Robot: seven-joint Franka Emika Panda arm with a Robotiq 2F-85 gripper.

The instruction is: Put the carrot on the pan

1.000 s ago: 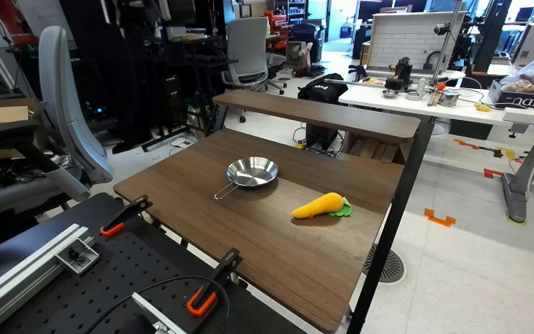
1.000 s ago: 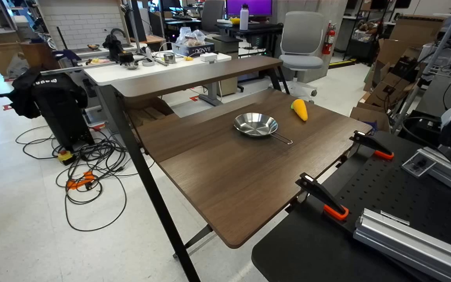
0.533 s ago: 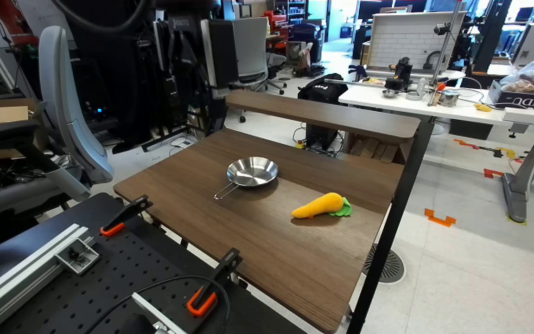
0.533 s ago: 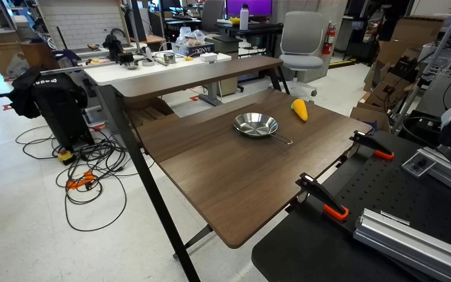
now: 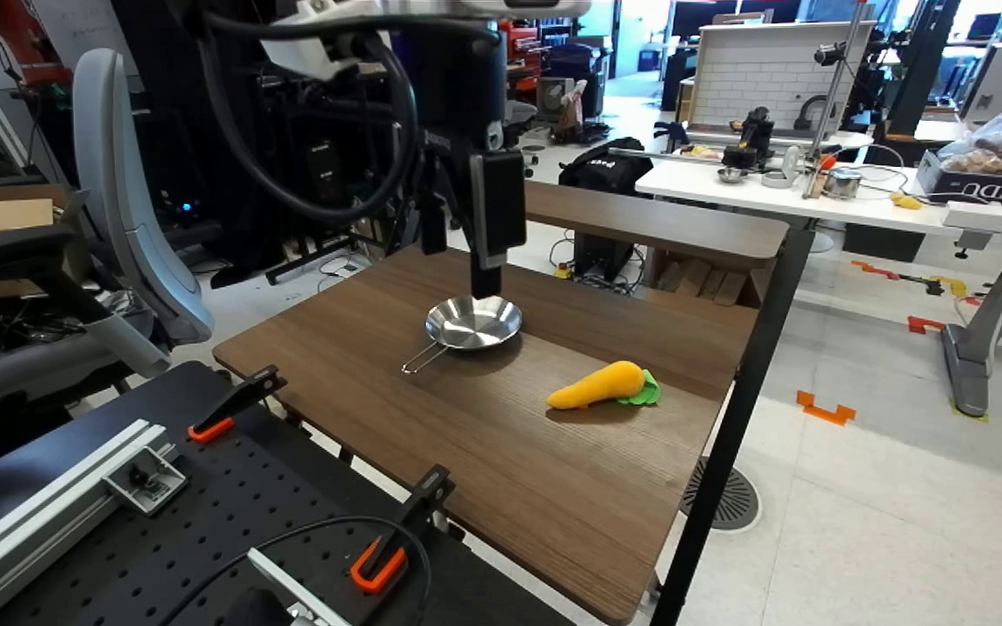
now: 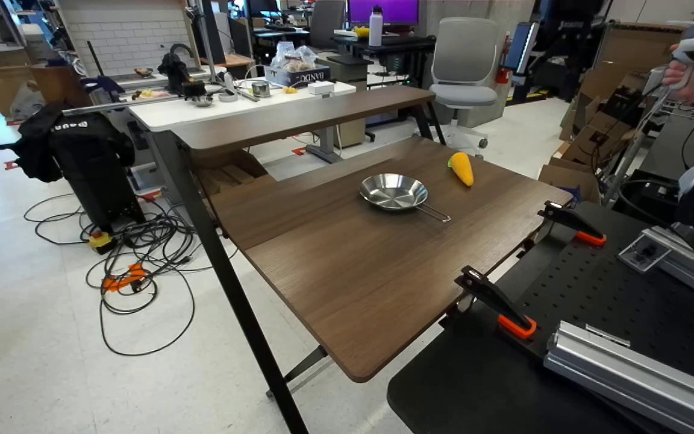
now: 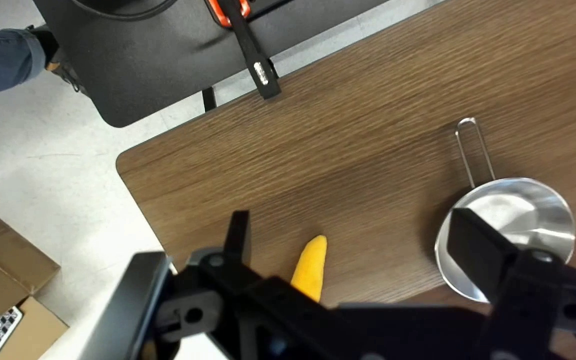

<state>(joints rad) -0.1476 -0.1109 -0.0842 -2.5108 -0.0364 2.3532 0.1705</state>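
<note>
The carrot [image 5: 601,385], orange-yellow with green leaves, lies on the brown table in both exterior views [image 6: 461,167]. The shiny round pan [image 5: 473,323] with a thin wire handle stands apart from it on the table, also in both exterior views [image 6: 393,193]. My gripper [image 5: 459,271] is open and empty, held above the table. In the wrist view its jaws [image 7: 353,225] are wide apart. The carrot's tip [image 7: 310,267] shows between them, its leafy end hidden behind the gripper. One fingertip covers part of the pan [image 7: 543,210], which lies well below it.
A raised shelf [image 5: 605,213] runs along the table's far side. Black clamps with orange ends [image 5: 418,513] grip the edge by the black perforated base [image 5: 231,522]. A person's hand with a white controller [image 6: 690,69] shows at an exterior view's edge.
My gripper has come down and to the right in an exterior view, from the top edge to above the table. The carrot and the pan have not moved.
</note>
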